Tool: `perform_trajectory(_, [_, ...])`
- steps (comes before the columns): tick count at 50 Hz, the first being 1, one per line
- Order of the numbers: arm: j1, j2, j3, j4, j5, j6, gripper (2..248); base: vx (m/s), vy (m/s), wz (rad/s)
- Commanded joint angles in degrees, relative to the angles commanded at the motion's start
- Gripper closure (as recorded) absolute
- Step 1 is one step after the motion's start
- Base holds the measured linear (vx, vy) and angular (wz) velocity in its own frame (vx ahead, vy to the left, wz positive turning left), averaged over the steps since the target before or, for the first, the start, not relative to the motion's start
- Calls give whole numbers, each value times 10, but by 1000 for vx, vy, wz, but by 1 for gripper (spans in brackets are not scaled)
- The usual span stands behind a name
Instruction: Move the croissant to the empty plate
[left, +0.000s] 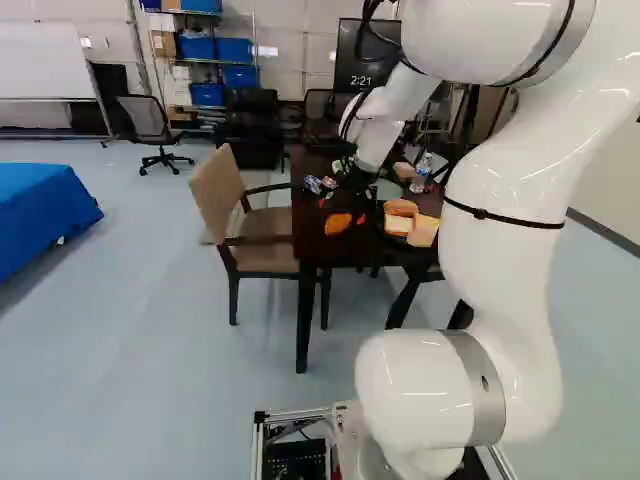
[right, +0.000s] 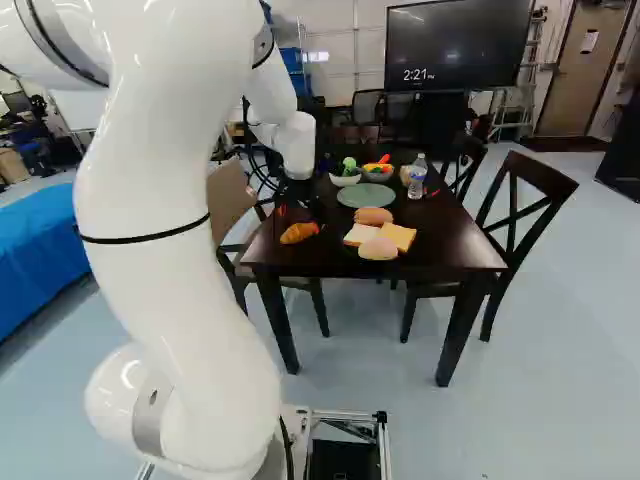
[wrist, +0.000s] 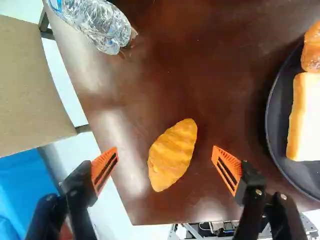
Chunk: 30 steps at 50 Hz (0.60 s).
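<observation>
In the left base view, a whiteboard (left: 45, 60) stands at ten o'clock, blue bins (left: 207, 94) at eleven, pale floor (left: 190, 400) at seven. The right base view shows a black screen (right: 460, 48) at one, brown door (right: 580, 85) at two.

The wrist view's edge is cutting off the round black plate (wrist: 276, 115), the white bread slice (wrist: 306, 120) and the clear plastic bottle (wrist: 102, 27). In the left base view, the white jointed arm (left: 500, 220) is hiding part of the dark wooden table (left: 308, 235). Both base views are rendering the black two-fingered tool (right: 300, 197) too small and dark for fingertip detail.
</observation>
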Motion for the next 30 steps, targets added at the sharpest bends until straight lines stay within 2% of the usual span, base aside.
perform_trajectory(8, [0, 0, 0, 0, 0, 0, 3, 0, 0, 0])
perform_trajectory(12, [0, 0, 0, 0, 0, 10, 3, 0, 0, 0])
perform_trajectory(30, [0, 0, 0, 0, 0, 109, 3, 0, 0, 0])
